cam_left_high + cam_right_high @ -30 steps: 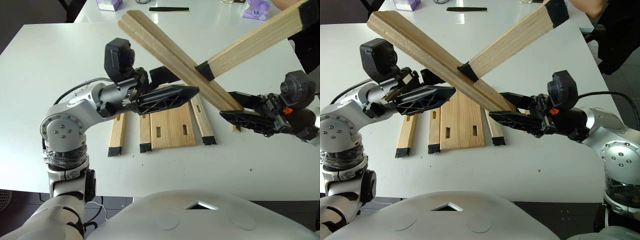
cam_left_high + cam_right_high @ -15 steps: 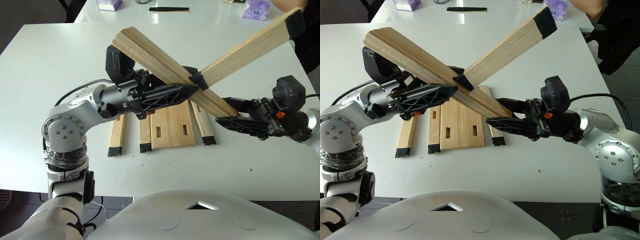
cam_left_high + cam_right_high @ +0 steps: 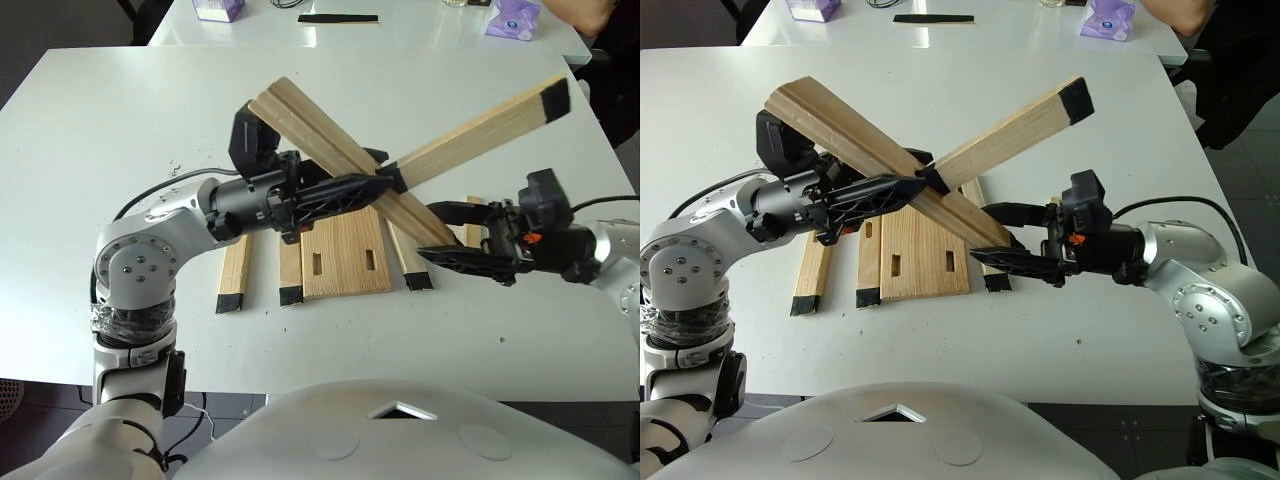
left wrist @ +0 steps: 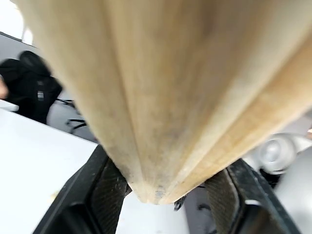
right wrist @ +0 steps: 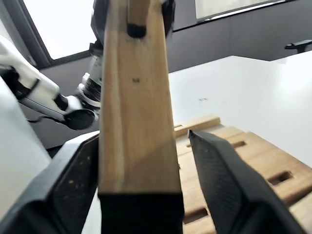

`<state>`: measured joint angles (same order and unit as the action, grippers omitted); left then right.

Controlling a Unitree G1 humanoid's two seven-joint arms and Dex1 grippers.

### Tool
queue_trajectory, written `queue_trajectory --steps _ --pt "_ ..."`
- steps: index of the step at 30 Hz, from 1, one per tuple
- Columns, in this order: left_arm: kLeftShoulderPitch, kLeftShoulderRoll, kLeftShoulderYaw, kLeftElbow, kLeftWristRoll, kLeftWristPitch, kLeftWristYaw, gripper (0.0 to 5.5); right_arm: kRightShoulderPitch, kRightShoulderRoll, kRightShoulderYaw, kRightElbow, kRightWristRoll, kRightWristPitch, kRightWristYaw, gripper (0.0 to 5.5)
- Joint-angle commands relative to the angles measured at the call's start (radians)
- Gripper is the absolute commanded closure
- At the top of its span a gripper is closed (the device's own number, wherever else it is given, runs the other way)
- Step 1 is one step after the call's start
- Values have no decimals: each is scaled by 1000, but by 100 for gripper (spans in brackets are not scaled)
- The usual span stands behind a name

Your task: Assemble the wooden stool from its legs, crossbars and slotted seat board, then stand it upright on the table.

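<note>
Worktop: a white worktop point(image 3: 120, 120) carried the parts; a cable ran across it beside the left arm.
Room: behind it stood a second white table point(image 3: 400, 30) with two purple packs point(image 3: 512, 17) and a black strip point(image 3: 338, 18).
Crossed legs: the crossed legs point(image 3: 330, 140) were held above the worktop as an X, over the far side of the seat board. One leg's black-tipped end pointed to the far right, and the other leg's pale end to the far left.
Left gripper: the left gripper point(image 3: 375, 185) had its jaws pinching the wood just beside the crossing.
Right gripper: the right gripper point(image 3: 432, 232) had its jaws opening around the low end of the long leg.
Seat board: the slotted seat board point(image 3: 345, 250) lay flat near the middle.
Loose bars: the loose bars point(image 3: 236, 268) with black tips lay flat just beside it on both sides.
Edges: the lying parts were well apart from the near edge and the left edge. The raised black tip reached near the far right edge.
Hidden: the legs and the left gripper covered the board's far edge. How the legs join under the black band, I could not tell. In the left wrist view the wood was too blurred to read.
</note>
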<state>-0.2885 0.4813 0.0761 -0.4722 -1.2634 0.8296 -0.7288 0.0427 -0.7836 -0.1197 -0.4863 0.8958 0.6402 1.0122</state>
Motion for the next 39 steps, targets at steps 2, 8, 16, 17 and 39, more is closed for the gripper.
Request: queue_trajectory --steps 2,8,16,17,39 --pt "-22 106 45 41 159 -108 -156 335 58 15 -50 153 -107 -55 -45 222" --pt "101 221 30 -25 328 -194 -289 335 108 44 -90 175 -134 -83 -59 222" --pt "271 341 66 12 497 -331 -454 335 191 85 -118 138 -162 -120 -92 222" --pt "252 333 57 31 519 -343 -443 335 193 89 -118 137 -164 -121 -95 222" --pt "236 421 35 68 598 -430 -531 335 202 106 -91 141 -231 -156 -97 222"
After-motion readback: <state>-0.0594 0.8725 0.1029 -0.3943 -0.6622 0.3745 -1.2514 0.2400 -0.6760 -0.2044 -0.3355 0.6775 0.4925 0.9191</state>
